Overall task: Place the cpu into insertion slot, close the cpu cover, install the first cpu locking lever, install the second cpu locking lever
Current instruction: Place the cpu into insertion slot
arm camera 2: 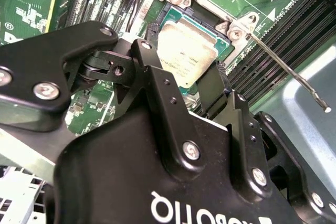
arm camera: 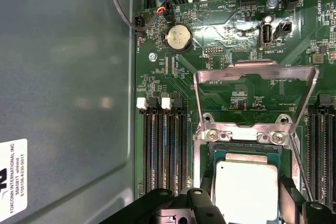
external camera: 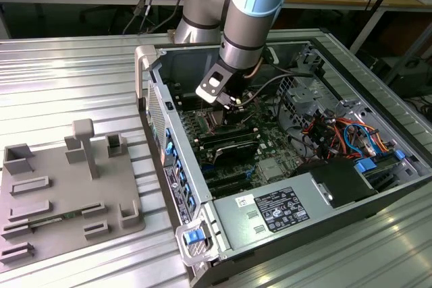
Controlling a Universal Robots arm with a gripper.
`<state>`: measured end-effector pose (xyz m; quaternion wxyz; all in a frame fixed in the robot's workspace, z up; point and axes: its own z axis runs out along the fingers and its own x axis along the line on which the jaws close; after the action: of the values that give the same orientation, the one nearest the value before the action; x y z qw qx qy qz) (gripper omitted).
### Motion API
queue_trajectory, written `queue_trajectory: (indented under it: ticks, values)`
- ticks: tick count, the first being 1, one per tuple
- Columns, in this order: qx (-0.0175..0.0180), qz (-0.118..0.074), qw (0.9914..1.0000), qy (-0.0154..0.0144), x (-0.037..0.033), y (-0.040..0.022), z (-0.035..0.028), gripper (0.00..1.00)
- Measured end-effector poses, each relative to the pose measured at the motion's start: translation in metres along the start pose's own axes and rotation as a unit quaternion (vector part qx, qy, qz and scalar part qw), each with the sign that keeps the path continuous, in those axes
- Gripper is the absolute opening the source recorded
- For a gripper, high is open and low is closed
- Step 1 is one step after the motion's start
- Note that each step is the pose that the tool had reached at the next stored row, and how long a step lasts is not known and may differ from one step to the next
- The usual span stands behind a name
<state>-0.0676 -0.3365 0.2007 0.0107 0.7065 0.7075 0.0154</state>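
Cpu (arm camera: 247, 190) lies in the insertion slot (arm camera: 197, 153), just beneath the pincer (arm camera 2: 186, 61)

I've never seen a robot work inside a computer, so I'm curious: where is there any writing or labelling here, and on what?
I locate print without reading it off.
White lettering, upside down: gripper housing.
White sticker, black print: case wall.
Tiny white markings: motherboard.
Faint print: cpu top.
White label, too small to read: grey metal box.
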Motion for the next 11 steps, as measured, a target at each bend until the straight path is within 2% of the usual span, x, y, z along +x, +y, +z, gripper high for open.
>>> queue_trajectory:
  ticks: [8,11]
  values:
    - [-0.0001,0.0,1.0,0.0002,0.0001,0.0,0.0001,0.55]
    - [-0.0001,0.0,1.0,-0.0011,0.0004,0.0,-0.0005,0.55]
